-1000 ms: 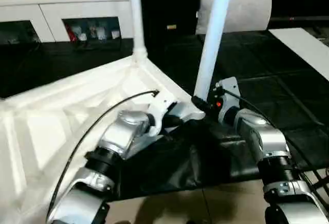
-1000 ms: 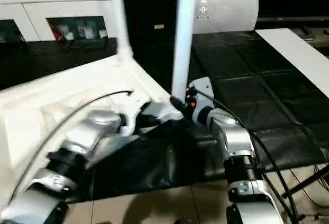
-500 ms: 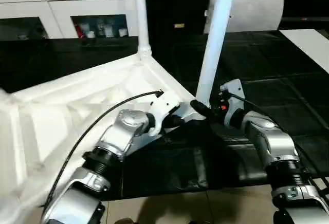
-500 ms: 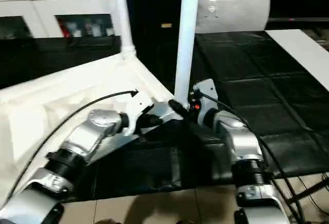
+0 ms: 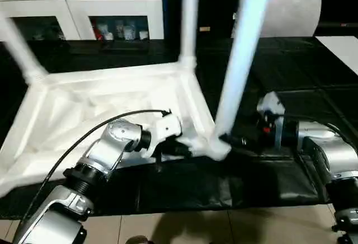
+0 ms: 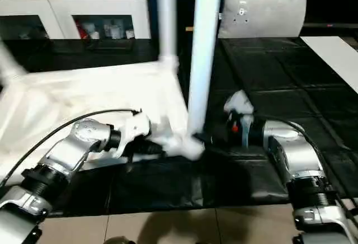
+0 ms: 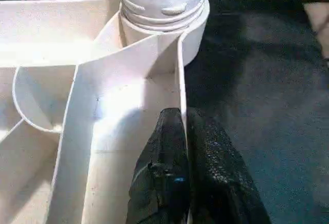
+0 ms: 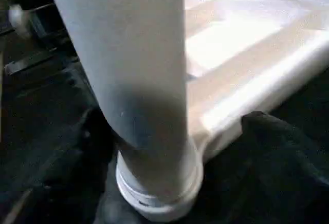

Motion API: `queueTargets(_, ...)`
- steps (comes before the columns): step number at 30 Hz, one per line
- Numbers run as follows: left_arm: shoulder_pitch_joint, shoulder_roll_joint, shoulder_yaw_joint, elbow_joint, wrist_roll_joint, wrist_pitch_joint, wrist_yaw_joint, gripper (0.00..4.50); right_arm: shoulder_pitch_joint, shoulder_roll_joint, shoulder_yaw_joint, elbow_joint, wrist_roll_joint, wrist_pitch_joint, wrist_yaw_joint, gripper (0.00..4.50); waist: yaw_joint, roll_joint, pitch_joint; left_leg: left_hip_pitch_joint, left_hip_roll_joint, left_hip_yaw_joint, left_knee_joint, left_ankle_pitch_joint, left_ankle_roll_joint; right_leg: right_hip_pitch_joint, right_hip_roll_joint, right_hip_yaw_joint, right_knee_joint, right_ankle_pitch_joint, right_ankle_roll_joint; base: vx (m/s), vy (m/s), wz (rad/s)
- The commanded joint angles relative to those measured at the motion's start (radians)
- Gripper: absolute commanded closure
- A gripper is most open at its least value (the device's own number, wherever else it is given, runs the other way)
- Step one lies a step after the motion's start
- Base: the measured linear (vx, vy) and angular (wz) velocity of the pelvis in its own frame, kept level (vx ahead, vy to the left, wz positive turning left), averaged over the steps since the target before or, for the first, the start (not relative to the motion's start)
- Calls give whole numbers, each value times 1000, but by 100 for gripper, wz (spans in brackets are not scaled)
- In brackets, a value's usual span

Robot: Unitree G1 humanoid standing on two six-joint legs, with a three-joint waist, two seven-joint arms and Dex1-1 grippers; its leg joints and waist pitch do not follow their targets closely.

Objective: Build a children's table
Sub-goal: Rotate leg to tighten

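Table: tabletop [image 5: 112, 95] is lying upside down, centre-left; near leg [image 5: 240, 70] standing in its corner socket.
Left gripper [image 7: 180, 147]: I'm pinching the rim wall — clamped.
Right gripper [image 5: 241, 141]: beside the leg's base, fingers well apart, whether closing can't be read.
Advice: I'm steadying the rim — seat the leg straight.

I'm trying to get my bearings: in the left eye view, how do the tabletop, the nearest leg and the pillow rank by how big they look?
1. Tabletop, largest.
2. Nearest leg.
3. Pillow, smallest, though it lies farther back, so that may mislead.
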State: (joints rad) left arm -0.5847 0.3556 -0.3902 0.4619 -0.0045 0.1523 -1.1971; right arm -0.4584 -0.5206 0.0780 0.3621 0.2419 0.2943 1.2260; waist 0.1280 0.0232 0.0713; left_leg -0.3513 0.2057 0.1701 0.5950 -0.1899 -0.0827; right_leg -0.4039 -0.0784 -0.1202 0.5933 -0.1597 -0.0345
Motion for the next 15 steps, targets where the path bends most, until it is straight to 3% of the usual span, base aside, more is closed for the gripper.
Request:
queueTargets(1, -7, 11, -31, -16, 3, -23, -62, 450, 6, -15, 19, -19, 3, 0, 35, 76, -3, -13, -75, 1, 27, -3, -65, -172, 80, 58, -73, 55, -85, -376, -132, 0, 0, 0)
queueTargets(2, -9, 20, -34, -19, -2, -25, -81, 450, 4, -18, 32, -18, 4, 1, 57, 82, -3, -18, -75, -1, 26, -3, -64, -167, 81, 60, -74, 55, -84, -375, -131, 0, 0, 0)
queueTargets(5, -11, 30, -37, -23, -8, -27, -102, 450, -1, -19, 53, -14, 5, 1, 83, 120, -2, -15, -76, -1, 25, -3, -64, -159, 82, 59, -73, 55, -82, -374, -132, 0, 0, 0)
queueTargets(9, -12, 32, -36, -19, -11, -33, -109, 450, -9, -16, 72, -2, 0, -1, 117, 134, -2, -14, -77, -1, 27, -3, -63, -153, 82, 58, -72, 56, -79, -351, -142, 0, 0, 0)
queueTargets(10, -12, 32, -36, -18, -11, -36, -111, 450, -10, -19, 78, -1, 1, 3, 130, 147, -2, -21, -76, -1, 27, -2, -64, -153, 83, 58, -72, 56, -80, -352, -141, 0, 0, 0)
queueTargets(11, -11, 31, -36, -18, -11, -36, -111, 450, -11, -20, 79, -1, 2, 3, 131, 170, -1, -17, -76, -2, 26, -2, -63, -151, 83, 59, -73, 56, -79, -359, -140, 0, 0, 0)
queueTargets(14, -10, 30, -34, -17, -11, -38, -113, 450, -10, -21, 79, -1, 8, 7, 139, 175, -1, -18, -75, -2, 26, -2, -64, -149, 82, 58, -73, 56, -81, -368, -134, 0, 0, 0)
queueTargets(15, -10, 30, -34, -17, -11, -38, -113, 450, -10, -21, 79, -1, 8, 7, 139, 204, 0, -18, -75, -1, 26, -2, -63, -150, 82, 58, -73, 56, -81, -374, -131, 0, 0, 0)
